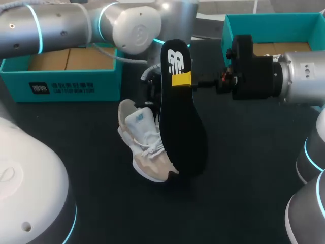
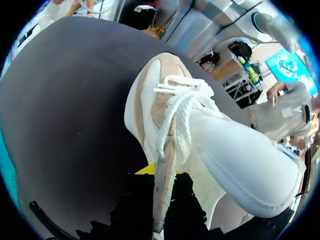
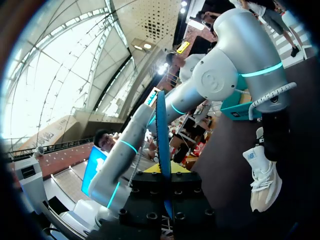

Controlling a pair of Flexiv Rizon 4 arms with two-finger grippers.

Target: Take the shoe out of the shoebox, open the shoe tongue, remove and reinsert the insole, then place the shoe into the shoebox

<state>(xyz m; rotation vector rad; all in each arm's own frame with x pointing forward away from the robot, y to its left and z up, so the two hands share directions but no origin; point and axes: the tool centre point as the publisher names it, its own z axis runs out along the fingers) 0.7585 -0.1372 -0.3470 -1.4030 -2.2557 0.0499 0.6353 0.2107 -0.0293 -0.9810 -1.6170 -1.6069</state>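
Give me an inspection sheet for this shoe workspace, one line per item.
Surface: dark table, bare around the shoe.
Job's things: shoe at mid-table, insole out of it and upright beside it; teal left box half and right box half at the rear.
Clutter: nothing seen.
Grippers: left gripper shut on the shoe's rim; right gripper shut on the insole.
Cables: grey cable along the left arm, clear of the shoe.
Surroundings: nothing seen reaching over the table.

The shoe at centre frame is white cloth with beige suede-like panels and woven laces; the insole looks matt black, smooth
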